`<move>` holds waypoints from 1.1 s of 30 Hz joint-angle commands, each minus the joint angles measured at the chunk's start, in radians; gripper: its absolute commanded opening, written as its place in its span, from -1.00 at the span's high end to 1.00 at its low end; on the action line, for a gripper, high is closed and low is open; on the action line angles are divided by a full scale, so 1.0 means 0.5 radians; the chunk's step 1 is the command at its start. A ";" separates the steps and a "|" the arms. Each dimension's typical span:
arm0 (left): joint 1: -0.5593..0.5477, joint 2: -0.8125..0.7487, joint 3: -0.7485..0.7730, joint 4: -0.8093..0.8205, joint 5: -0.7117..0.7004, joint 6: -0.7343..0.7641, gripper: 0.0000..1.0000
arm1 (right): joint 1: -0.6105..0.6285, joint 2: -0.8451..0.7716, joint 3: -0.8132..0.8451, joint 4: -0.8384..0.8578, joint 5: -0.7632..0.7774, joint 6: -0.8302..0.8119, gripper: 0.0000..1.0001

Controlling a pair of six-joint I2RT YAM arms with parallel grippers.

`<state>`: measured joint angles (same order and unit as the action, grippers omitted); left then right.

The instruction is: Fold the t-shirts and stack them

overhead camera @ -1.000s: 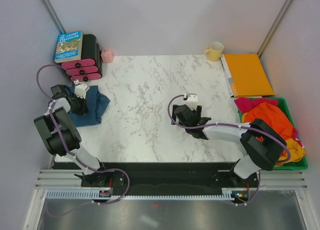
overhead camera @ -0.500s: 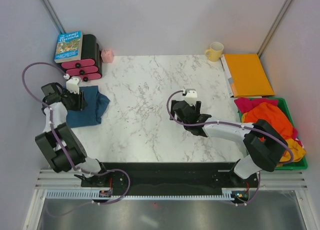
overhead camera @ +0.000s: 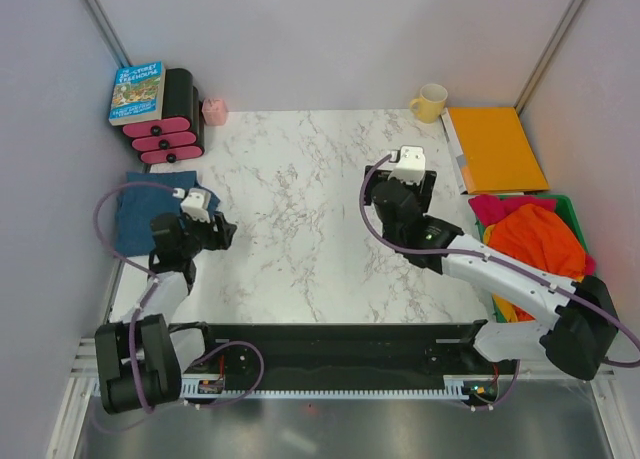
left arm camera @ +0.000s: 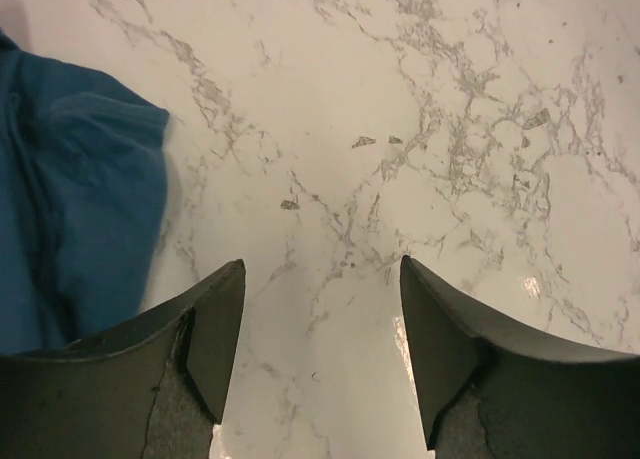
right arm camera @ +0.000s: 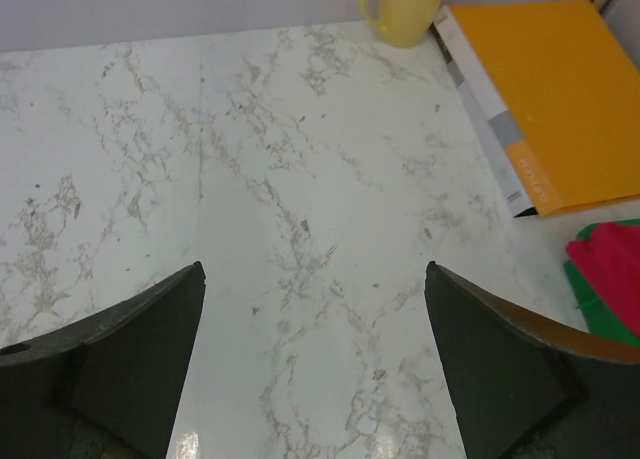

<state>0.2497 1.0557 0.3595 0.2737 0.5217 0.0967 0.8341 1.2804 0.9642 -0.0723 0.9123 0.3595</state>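
Blue shirt (overhead camera: 135,217) is being shown at the table's (overhead camera: 300,169) left edge, apparently folded. Left gripper (left arm camera: 320,269) is being held just beside it, fingers spread and empty. Right gripper (right arm camera: 315,269) is being held spread over marble, near the bin (overhead camera: 572,207) of shirts (overhead camera: 530,234).

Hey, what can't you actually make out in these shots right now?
Blue t-shirt: left wrist view cuts it off at the left edge; fold state unclear.
Piled shirts in the green bin: top view, the right arm covers part; count unknown.
Book title: top view, too small.
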 commanded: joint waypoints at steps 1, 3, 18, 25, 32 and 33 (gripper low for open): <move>-0.238 0.275 0.023 0.689 -0.450 -0.153 -0.41 | 0.007 -0.168 0.005 -0.073 0.224 -0.188 -0.96; -0.278 0.473 0.048 0.847 -0.491 -0.175 -0.43 | 0.004 -0.235 -0.020 -0.101 0.304 -0.222 -0.96; -0.601 0.760 -0.415 1.986 -0.663 -0.022 -0.99 | -0.413 -0.208 -0.594 0.541 0.406 -0.415 -0.96; -0.601 0.733 -0.403 1.919 -0.648 -0.019 -0.99 | -0.619 0.163 -0.774 1.102 0.728 -0.391 -0.96; -0.594 0.745 -0.281 1.702 -0.934 -0.131 -0.99 | -0.751 0.375 -1.413 2.948 0.536 -1.044 -0.96; -0.591 0.757 -0.250 1.677 -0.951 -0.150 -0.99 | -0.754 0.345 -1.404 2.769 0.468 -1.011 -0.96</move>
<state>-0.0502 1.4250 0.1726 1.1351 0.1753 0.0479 0.4606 1.4578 0.3122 0.9146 1.2278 -0.0307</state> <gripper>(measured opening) 0.993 0.982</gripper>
